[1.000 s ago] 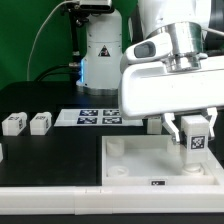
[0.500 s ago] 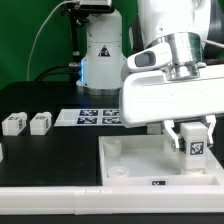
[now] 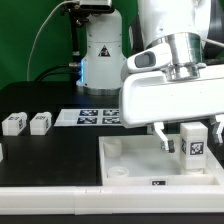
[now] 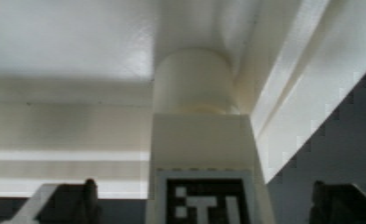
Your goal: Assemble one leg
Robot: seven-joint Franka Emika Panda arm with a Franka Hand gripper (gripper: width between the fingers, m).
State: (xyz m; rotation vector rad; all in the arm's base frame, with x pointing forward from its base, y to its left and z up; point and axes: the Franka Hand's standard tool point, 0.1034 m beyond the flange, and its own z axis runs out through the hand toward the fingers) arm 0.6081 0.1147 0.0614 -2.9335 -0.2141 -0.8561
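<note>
A leg, a small white block with a black-and-white tag facing the camera, stands upright in the front right corner of the large white square tray-like part at the exterior view's right. My gripper is open around it, one finger on each side with a gap to the leg. In the wrist view the leg rises between the two dark fingers, clear of both, its rounded end set against the tray's inner corner. Two more legs lie on the black table at the exterior view's left.
The marker board lies flat behind the tray. The arm's white base stands at the back. Another white part shows at the left edge. The tray's raised rim runs along the front.
The fingers have spread apart and let go of the leg, which stays upright in the tray's corner.
</note>
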